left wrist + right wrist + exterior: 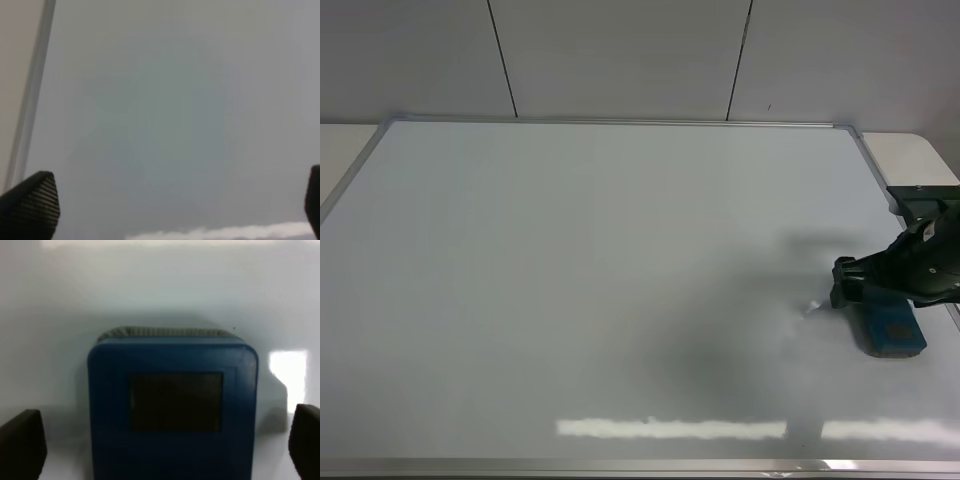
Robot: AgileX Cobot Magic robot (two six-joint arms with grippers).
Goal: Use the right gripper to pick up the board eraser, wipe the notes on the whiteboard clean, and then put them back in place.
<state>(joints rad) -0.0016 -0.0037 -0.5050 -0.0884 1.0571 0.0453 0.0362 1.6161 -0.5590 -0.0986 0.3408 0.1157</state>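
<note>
The whiteboard (570, 280) fills the exterior high view, and no notes show anywhere on its white surface. The teal-blue board eraser (892, 332) lies flat on the board near its right edge. My right gripper (880, 295) hangs just over the eraser's far end. In the right wrist view the eraser (172, 410) sits between the fingers of the right gripper (162, 442), which is open with a gap of white board on each side. My left gripper (172, 202) is open over bare board (175, 100) and holds nothing.
The board's silver frame (620, 122) runs along the back, and the same frame (30, 100) passes close to the left gripper. A pale tabletop (910, 155) shows beyond the right corner. A bright light reflection (670, 428) lies along the board's front.
</note>
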